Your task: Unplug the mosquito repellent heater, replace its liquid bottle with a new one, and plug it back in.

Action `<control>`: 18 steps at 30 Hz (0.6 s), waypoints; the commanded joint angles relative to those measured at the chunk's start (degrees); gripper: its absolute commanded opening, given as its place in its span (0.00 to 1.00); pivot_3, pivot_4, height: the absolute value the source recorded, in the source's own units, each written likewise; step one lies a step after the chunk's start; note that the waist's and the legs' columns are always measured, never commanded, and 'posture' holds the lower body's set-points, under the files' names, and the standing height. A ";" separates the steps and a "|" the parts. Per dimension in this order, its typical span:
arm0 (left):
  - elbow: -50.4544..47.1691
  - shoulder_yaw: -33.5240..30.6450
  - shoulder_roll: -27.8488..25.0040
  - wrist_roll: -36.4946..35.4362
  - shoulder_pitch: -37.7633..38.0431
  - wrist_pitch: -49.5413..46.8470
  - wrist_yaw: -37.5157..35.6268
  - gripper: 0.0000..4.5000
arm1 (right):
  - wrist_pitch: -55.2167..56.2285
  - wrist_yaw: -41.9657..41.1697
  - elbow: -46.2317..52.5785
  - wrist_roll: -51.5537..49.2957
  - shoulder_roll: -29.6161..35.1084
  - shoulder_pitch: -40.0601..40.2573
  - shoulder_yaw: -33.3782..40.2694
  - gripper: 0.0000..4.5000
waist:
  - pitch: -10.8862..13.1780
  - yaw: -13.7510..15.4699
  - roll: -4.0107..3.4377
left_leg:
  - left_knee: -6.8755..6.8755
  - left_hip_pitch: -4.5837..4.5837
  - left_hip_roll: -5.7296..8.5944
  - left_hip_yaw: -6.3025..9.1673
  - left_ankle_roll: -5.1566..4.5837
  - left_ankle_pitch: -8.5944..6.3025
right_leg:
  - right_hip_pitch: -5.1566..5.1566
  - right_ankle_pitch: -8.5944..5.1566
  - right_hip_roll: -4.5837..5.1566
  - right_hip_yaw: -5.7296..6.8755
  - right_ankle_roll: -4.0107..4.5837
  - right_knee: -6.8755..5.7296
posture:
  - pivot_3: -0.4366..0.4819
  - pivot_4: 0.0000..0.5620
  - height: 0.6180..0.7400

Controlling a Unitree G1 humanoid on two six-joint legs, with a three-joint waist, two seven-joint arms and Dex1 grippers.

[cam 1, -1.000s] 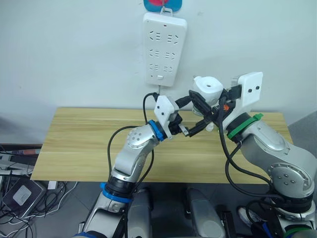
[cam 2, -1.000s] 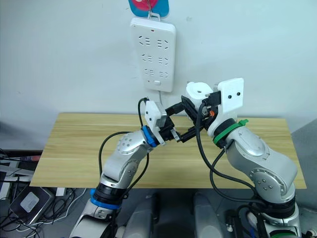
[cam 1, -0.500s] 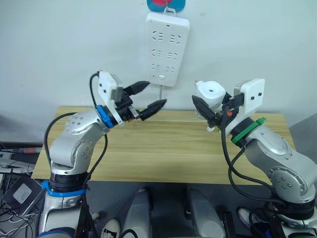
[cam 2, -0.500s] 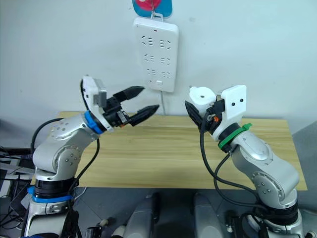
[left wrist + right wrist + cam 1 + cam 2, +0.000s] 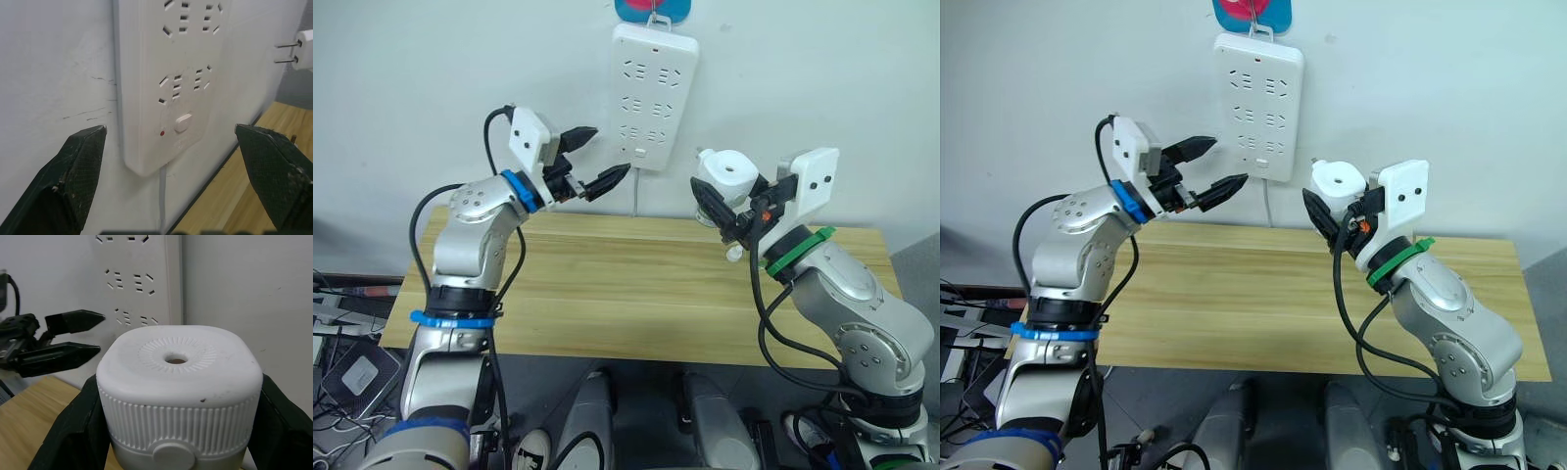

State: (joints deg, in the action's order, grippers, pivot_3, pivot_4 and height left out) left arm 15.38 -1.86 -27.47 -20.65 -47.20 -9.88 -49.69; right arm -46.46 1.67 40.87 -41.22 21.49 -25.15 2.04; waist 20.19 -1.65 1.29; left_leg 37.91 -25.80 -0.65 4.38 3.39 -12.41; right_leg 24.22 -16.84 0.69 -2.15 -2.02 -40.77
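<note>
My right gripper (image 5: 722,208) is shut on the mosquito repellent heater (image 5: 724,174), a white rounded unit with a round vent hole on top (image 5: 175,360), held above the right half of the wooden table (image 5: 626,284). The heater's two plug prongs (image 5: 286,53) stick out toward the power strip. The liquid bottle is hidden. My left gripper (image 5: 607,150) is open and raised at the left, its fingertips just short of the lower end of the white power strip (image 5: 654,88). Between its fingers I see the strip's lowest sockets and switch (image 5: 183,122).
The power strip hangs on the white wall from a blue and red hook (image 5: 651,8). Its cord (image 5: 634,196) drops behind the table. Cables and a grey box (image 5: 352,377) lie on the floor at the left.
My left arm has swung away from the heater, out to the left and up to the power strip, with its fingers open. The right gripper has kept the heater almost in place.
</note>
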 commanded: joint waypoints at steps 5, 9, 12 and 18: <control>11.80 0.29 2.94 3.45 -7.39 9.77 -3.10 1.00 | -0.95 1.80 4.19 -0.16 -0.92 -0.19 1.73 0.69 | -0.01 0.02 0.01 | 0.01 0.00 -0.01 0.02 0.01 0.01 | 0.02 0.00 0.00 0.03 0.00 -0.06 | 0.49 0.50 1.00; 15.33 0.31 4.57 3.10 -9.75 10.94 -5.77 1.00 | -1.53 2.16 4.81 -0.18 -1.15 -0.11 1.95 0.69 | -0.04 0.20 0.06 | 0.07 -0.02 0.13 0.08 -0.11 0.07 | -0.03 0.00 0.08 0.05 0.00 -0.09 | 0.48 0.49 1.00; 14.57 0.67 5.60 0.03 -10.77 7.06 -10.96 1.00 | -1.80 2.41 5.12 -0.33 -1.37 -0.15 2.19 0.69 | -0.13 0.21 0.21 | 0.07 -0.03 0.23 0.13 -0.18 0.12 | -0.06 0.00 0.19 0.11 0.00 -0.11 | 0.48 0.49 1.00; 14.82 0.82 6.38 -1.58 -12.99 1.93 -16.69 1.00 | -2.25 2.49 5.45 -0.70 -1.70 0.07 2.90 0.69 | -0.16 -0.27 0.26 | -0.11 -0.08 0.19 0.11 -0.01 0.21 | 0.05 0.00 0.19 0.15 0.00 -0.03 | 0.48 0.49 1.00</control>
State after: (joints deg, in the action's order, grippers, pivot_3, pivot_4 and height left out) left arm 31.56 -0.65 -21.11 -20.62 -58.47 -7.39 -65.00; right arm -49.30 4.01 42.83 -41.56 19.94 -25.13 3.42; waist 20.04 -1.92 1.55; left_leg 37.79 -25.88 -0.48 4.50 3.38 -12.19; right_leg 24.29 -16.84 0.87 -1.98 -2.02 -40.81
